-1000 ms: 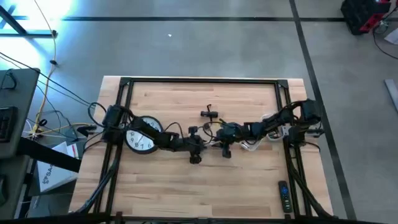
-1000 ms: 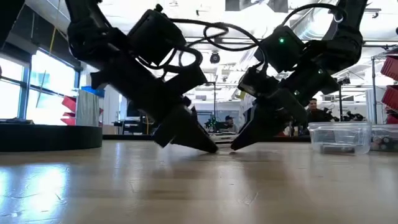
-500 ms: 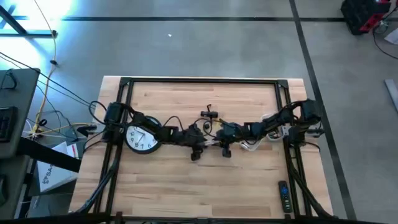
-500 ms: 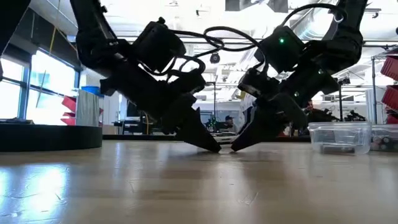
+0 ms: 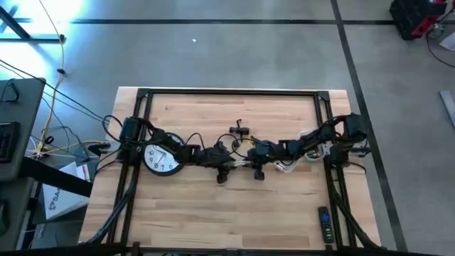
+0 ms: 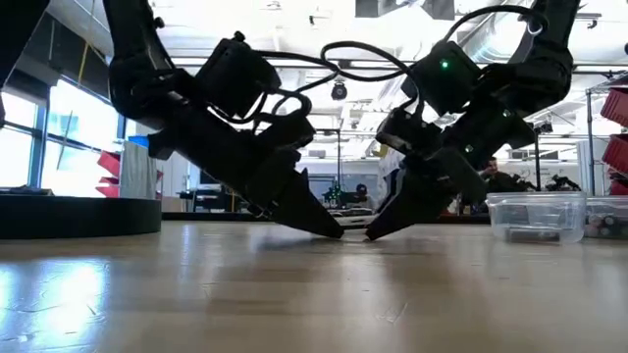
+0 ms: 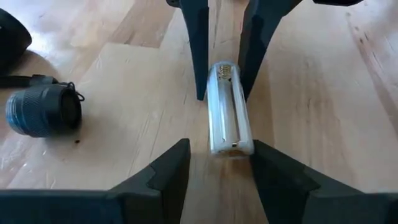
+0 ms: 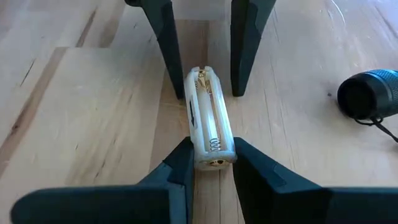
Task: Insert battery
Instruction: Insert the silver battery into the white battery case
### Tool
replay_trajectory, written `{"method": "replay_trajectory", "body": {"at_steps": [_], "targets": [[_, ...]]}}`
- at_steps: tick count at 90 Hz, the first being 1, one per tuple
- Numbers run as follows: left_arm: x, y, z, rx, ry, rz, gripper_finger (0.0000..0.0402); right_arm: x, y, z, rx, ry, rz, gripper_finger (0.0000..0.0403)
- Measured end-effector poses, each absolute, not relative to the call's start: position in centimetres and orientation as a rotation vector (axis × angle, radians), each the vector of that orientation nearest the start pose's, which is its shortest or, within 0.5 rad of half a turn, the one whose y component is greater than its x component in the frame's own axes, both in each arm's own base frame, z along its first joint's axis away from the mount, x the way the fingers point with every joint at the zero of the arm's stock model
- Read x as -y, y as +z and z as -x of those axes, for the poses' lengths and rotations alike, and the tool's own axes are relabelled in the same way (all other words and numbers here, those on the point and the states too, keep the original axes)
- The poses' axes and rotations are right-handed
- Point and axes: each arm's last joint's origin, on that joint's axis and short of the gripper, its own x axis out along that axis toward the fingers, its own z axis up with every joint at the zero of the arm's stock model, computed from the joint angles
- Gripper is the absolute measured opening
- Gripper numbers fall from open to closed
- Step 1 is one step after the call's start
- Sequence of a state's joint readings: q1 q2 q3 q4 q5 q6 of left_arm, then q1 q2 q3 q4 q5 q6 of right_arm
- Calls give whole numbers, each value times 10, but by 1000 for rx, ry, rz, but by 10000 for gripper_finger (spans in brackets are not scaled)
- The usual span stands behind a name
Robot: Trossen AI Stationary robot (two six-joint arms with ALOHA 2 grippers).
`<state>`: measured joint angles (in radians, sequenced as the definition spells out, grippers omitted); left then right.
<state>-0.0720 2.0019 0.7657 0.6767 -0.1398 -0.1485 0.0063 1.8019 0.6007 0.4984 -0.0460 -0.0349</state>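
Note:
A clear-white battery holder (image 7: 229,109) with spring contacts lies flat on the wooden table (image 5: 213,213) at mid-table. The holder lies in line between the two grippers. My right gripper (image 8: 211,152) is shut on one end of it. My left gripper (image 7: 219,149) stands open astride the other end, both fingertips down by the table. In the high view the left gripper (image 5: 231,166) and the right gripper (image 5: 249,163) meet tip to tip. No battery shows in any view. My right gripper pinches the holder's end (image 8: 213,155) between its two fingers, one on each long side. It slants down from the table's right, fingers along the holder. The holder lies flat on the table. My left gripper has one finger (image 7: 264,163) right beside the holder's other end (image 7: 236,144); whether it touches, I cannot tell.
A black flashlight body (image 7: 43,111) with a cord lies just beyond the grippers toward the far edge. A wall clock (image 5: 162,158) lies under the left arm. A clear plastic box (image 6: 535,216) stands near the right arm. A remote (image 5: 324,224) lies at the near right.
My left arm's wrist has swung slightly toward the table's left edge, away from the right gripper, and its tilt has changed. Its fingertips have stayed down at the holder. The right gripper and the holder have kept still.

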Motion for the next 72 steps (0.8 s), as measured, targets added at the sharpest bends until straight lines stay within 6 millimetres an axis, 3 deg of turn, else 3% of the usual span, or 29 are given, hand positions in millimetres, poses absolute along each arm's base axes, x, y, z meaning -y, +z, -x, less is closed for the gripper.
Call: {"method": "replay_trajectory", "body": {"at_steps": [42,51,72], "targets": [[21,80,-348,-554,123,48,55,-3,91,-299,-704,49,14,59],[21,80,-348,-552,119,33,64,-3,91,-299,-703,47,15,59],[22,81,-349,-539,120,41,124,-3,91,-299,-703,49,15,59]]}}
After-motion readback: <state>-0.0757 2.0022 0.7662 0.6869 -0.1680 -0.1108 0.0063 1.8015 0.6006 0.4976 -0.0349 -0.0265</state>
